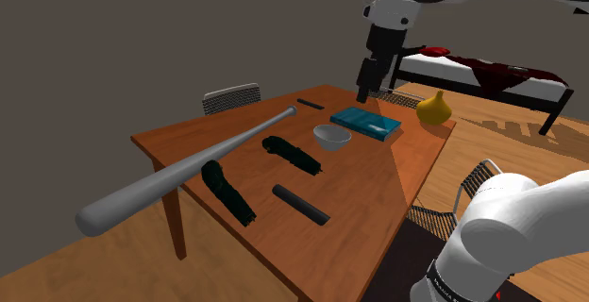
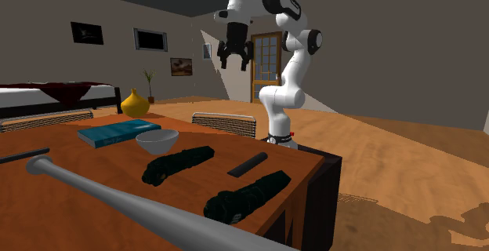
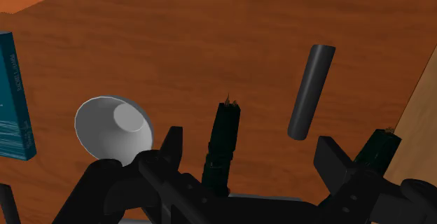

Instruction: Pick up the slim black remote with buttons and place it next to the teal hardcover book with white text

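While the hand point(image 2: 233, 63) hangs spread, the book point(image 3: 14, 96) is cut off.

Gripper point(image 2: 236, 63) aloft, jaws apart.

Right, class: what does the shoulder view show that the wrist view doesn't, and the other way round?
The shoulder view adds the grey bat, yellow vase, bed and chair. The wrist view adds the white text on the teal book. Both share the book, white bowl, dark bar and open end effector above the table.
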`<action>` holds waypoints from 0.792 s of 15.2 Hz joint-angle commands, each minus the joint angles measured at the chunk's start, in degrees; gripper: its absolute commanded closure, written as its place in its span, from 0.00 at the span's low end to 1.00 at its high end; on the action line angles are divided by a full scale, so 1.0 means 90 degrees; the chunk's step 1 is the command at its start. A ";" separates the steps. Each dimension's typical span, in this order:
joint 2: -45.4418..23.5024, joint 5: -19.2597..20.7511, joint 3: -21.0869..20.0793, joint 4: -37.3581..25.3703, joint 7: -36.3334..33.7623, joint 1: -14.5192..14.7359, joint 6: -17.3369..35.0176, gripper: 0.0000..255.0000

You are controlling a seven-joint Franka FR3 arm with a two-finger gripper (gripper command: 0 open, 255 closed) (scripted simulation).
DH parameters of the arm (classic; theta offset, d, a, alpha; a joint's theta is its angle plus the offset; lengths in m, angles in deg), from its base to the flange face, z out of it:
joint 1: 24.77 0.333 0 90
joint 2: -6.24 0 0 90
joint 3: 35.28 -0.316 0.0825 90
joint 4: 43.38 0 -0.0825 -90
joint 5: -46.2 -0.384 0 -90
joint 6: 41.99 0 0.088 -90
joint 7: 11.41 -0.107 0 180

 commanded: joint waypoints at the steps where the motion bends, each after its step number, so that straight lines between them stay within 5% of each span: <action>1: 0.0000 0.0000 0.0000 0.0000 0.0000 0.0000 0.0000 0.00; 12: -0.0512 -0.0740 -0.0510 0.1703 -0.0918 0.0205 0.1883 0.00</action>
